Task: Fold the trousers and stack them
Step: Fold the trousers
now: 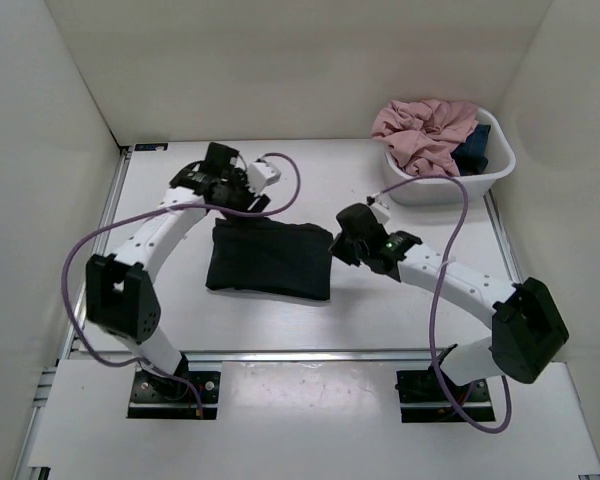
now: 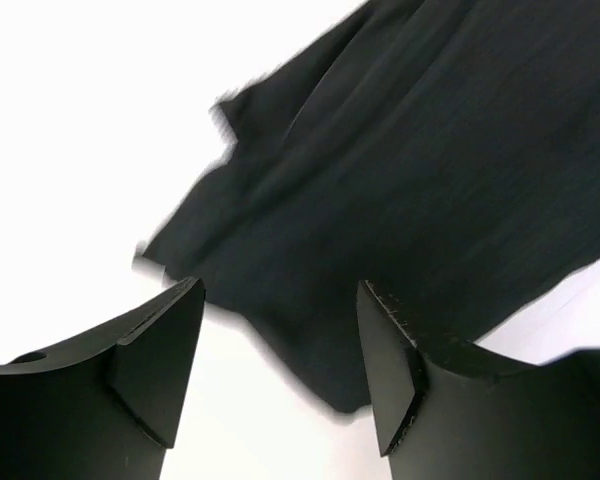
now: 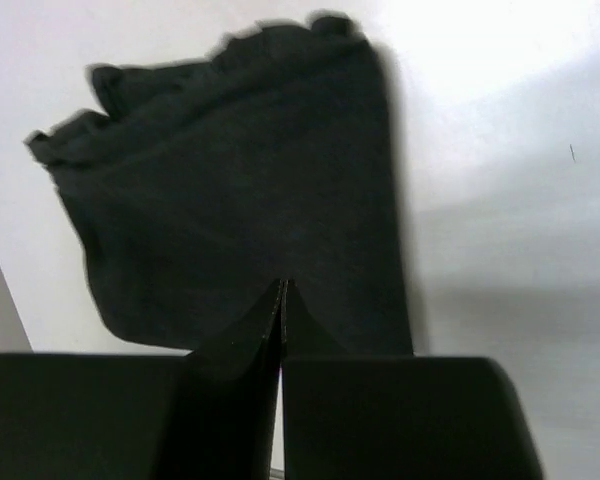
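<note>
I see the trousers [image 1: 270,262] folded into a compact black rectangle near the middle of the table [image 1: 310,320], roughly between my two arms. The left gripper [image 1: 246,198] sits at the far left corner of that bundle. In the left wrist view its fingers [image 2: 150,350] stand well apart with nothing between them, over the ragged edge of the dark fabric [image 2: 420,170] where it meets the white surface. The right gripper [image 1: 344,244] is at the right-hand edge of the bundle. In the right wrist view its two fingers [image 3: 230,340] are pressed together with only a thin seam showing, and I see no cloth pinched in them. The folded trousers [image 3: 240,200] lie flat just beyond the tips, their far edge rumpled. At the far right corner of the table stands a white tub [image 1: 500,165] holding a crumpled pink garment [image 1: 425,130] and a dark blue garment [image 1: 472,147], well apart from the trousers.
</note>
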Motion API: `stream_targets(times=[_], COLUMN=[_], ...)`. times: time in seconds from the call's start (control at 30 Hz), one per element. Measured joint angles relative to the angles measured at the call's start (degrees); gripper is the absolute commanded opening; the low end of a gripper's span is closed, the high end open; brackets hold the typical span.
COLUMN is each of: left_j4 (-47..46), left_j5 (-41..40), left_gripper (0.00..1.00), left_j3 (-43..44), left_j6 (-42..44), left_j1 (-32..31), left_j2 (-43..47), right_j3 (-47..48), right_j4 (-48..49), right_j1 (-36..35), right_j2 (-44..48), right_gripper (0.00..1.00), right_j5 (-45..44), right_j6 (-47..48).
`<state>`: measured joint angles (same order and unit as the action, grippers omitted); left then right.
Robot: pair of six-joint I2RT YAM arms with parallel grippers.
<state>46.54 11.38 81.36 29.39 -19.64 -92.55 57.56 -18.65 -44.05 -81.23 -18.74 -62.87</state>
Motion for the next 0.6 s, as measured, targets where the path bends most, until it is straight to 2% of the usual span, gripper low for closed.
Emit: stream_targets(times=[0.13, 0.33, 0.47, 0.6], left_j4=[2.6, 6.6, 4.8, 2.6], left_j5=[4.5, 6.2, 6.5, 5.4], left_gripper=[0.74, 0.7, 0.71, 0.73], left_j3=[4.7, 5.5, 10.0, 11.4], left_j6=[0.3, 1.1, -0.6, -3.6], left_j1=[-2.9, -3.0, -3.3, -3.4], left_j2=[-8.0, -13.8, -20.7, -25.8], right_j3=[-7.7, -9.7, -11.3, -17.9], right_j4=[2.7, 10.7, 17.4, 25.2], right_j1=[-0.6, -1.9, -3.1, -3.5], right_j2=[-0.2, -5.1, -8.2, -9.8], right_gripper=[0.0, 0.0, 0.0, 0.0], right_j5=[2.4, 6.3, 8.1, 9.8], right_j6=[-2.4, -4.0, -7.2, -12.5])
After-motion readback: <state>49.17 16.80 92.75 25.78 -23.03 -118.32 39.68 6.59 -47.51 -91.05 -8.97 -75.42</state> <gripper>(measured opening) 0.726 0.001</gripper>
